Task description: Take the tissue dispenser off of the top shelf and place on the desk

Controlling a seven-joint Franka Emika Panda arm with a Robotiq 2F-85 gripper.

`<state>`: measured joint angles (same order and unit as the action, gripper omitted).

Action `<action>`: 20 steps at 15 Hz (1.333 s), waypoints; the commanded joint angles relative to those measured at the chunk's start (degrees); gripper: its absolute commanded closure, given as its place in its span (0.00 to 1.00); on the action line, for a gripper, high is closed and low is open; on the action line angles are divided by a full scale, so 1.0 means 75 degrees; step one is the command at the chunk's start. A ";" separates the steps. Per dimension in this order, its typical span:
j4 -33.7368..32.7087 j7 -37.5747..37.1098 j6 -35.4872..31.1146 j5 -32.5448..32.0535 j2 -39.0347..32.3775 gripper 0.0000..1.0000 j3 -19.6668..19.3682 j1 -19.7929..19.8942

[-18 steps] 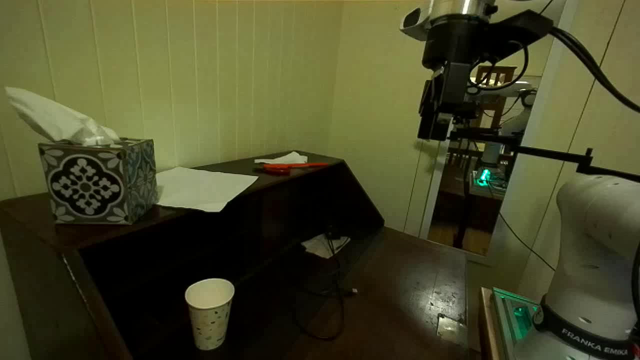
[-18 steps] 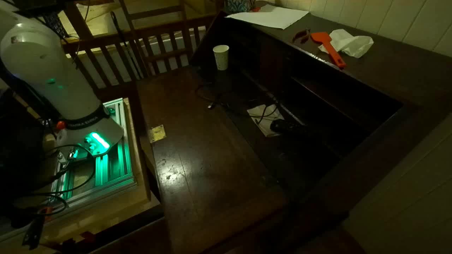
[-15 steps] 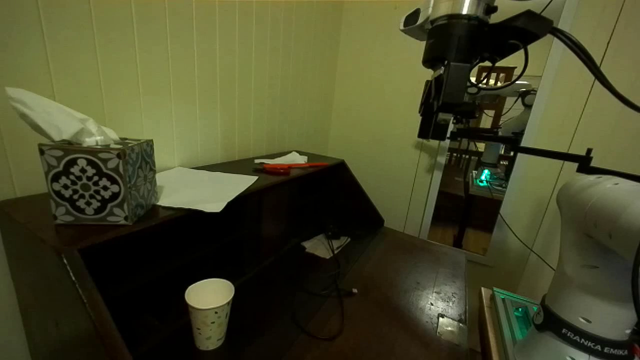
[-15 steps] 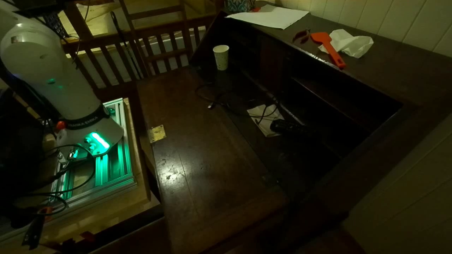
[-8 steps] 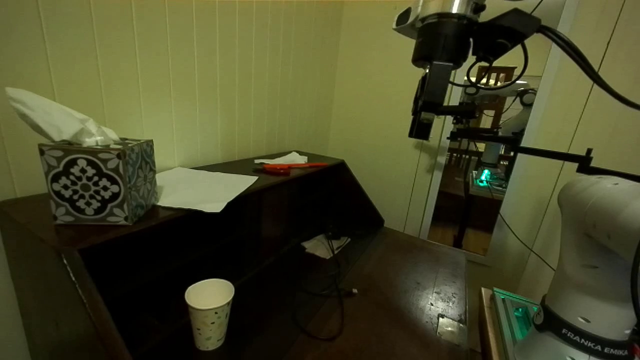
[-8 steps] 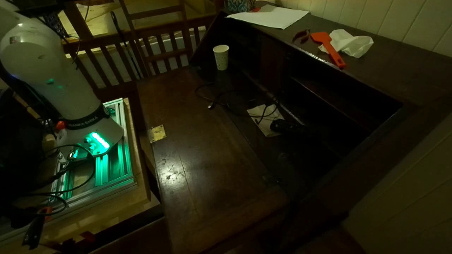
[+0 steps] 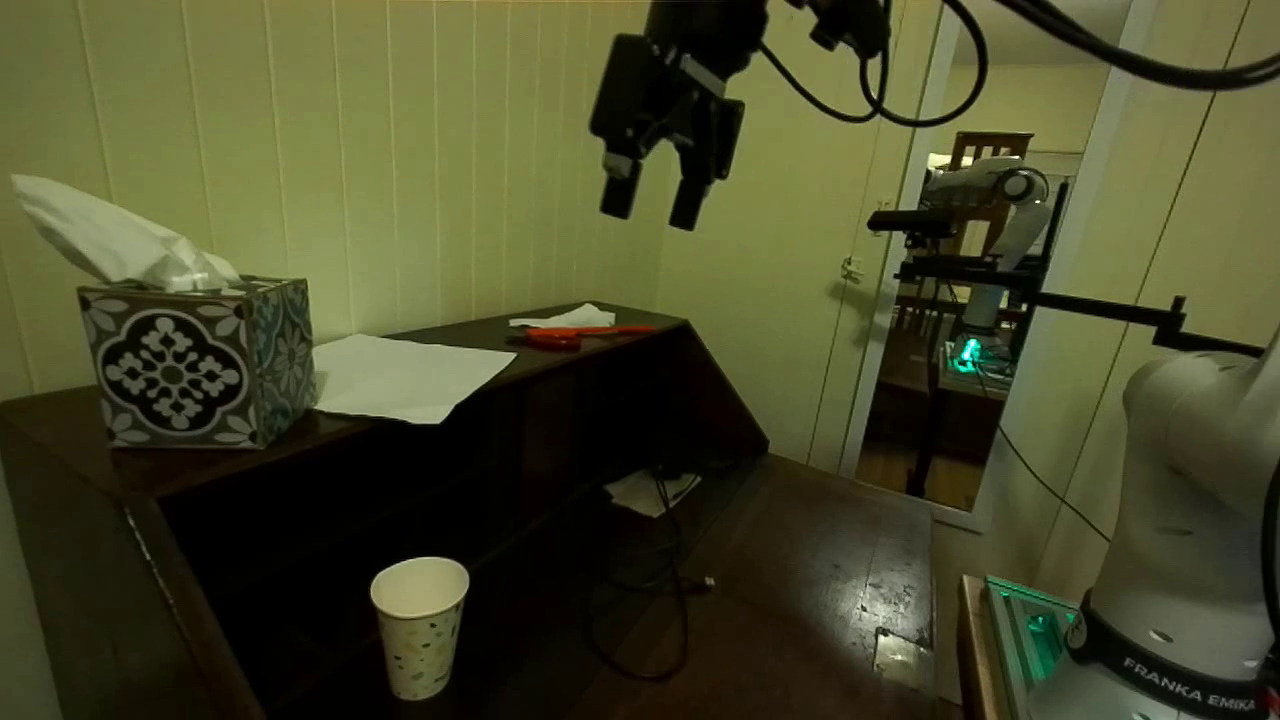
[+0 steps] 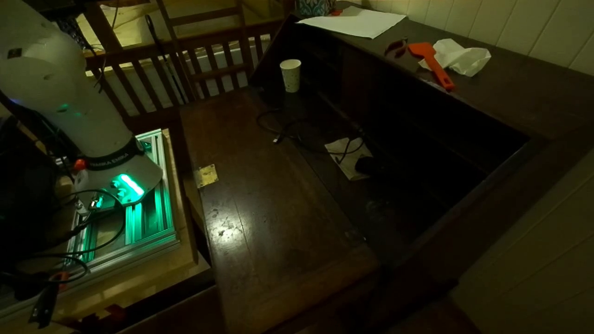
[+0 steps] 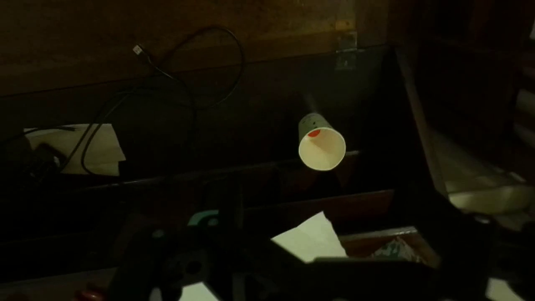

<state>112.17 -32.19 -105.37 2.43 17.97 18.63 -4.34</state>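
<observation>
The tissue dispenser (image 7: pixel 200 370) is a patterned cube box with white tissue standing from its top. It sits upright on the top shelf (image 7: pixel 50 430) at the left in an exterior view. Its lower part shows at the top edge of an exterior view (image 8: pixel 316 7). Only a corner of it shows in the wrist view (image 9: pixel 395 249), behind my dark gripper parts. My gripper (image 7: pixel 652 212) is open and empty, in the air above and well to the right of the dispenser. The desk (image 7: pixel 800 580) is the lower glossy brown top, also in an exterior view (image 8: pixel 283 222).
A paper cup (image 7: pixel 420 630) stands below the shelf front, with a black cable (image 7: pixel 685 620) nearby. White paper (image 7: pixel 410 380) lies beside the dispenser. An orange-red tool (image 8: pixel 431 65) and crumpled white tissue (image 8: pixel 459 58) lie farther along the shelf. The wall borders the shelf's back.
My gripper has moved left, toward the shelf and dispenser, and slightly up in an exterior view. It has turned, so both fingers now show apart. The dispenser has not moved.
</observation>
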 commanded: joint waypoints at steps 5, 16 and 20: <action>-0.3386 -0.3946 0.0657 -0.1652 -0.3146 0.00 0.0035 -0.0395; -0.4986 -0.5488 -0.0323 -0.1517 -0.4661 0.00 -0.0341 -0.1306; -0.5169 -0.5538 -0.0580 -0.1711 -0.4878 0.00 -0.0401 -0.1362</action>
<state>74.50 -73.34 -107.79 -8.94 -17.00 15.92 -14.13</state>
